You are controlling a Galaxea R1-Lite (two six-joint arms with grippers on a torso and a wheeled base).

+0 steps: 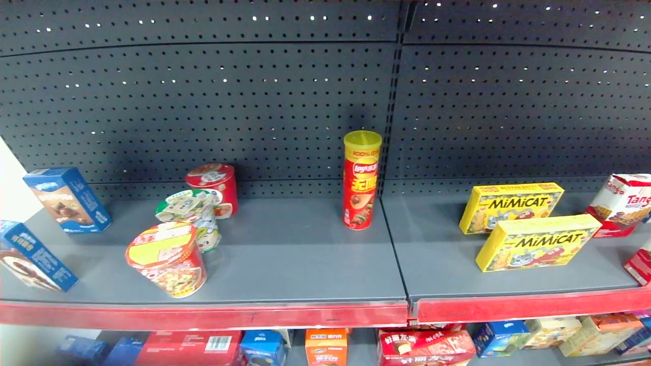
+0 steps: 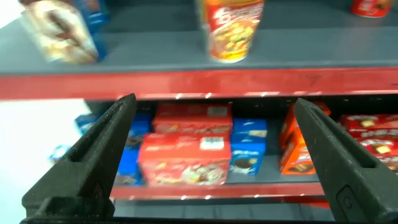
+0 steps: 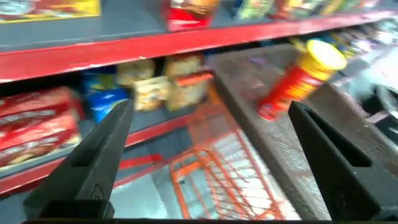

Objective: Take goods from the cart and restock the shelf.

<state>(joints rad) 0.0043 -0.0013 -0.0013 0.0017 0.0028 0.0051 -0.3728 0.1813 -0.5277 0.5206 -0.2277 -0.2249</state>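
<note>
A red chips can with a yellow lid (image 1: 362, 180) stands upright on the grey shelf (image 1: 305, 264), near the middle at the back. Another red chips can (image 3: 301, 78) lies tilted on a dark flat surface (image 3: 261, 124) beside an orange wire cart (image 3: 211, 168). My right gripper (image 3: 211, 104) is open and empty, a short way from that can and below the shelf's red front edge (image 3: 124, 50). My left gripper (image 2: 216, 102) is open and empty too, facing the red shelf edge (image 2: 199, 84) with a cup of noodles (image 2: 230, 28) above it.
Three noodle cups (image 1: 168, 259) stand left of centre, with blue boxes (image 1: 66, 201) at the far left. Two yellow boxes (image 1: 536, 241) and a red-white box (image 1: 620, 203) lie on the right. The lower shelf holds red boxes (image 2: 183, 158), blue boxes (image 2: 245, 152) and others.
</note>
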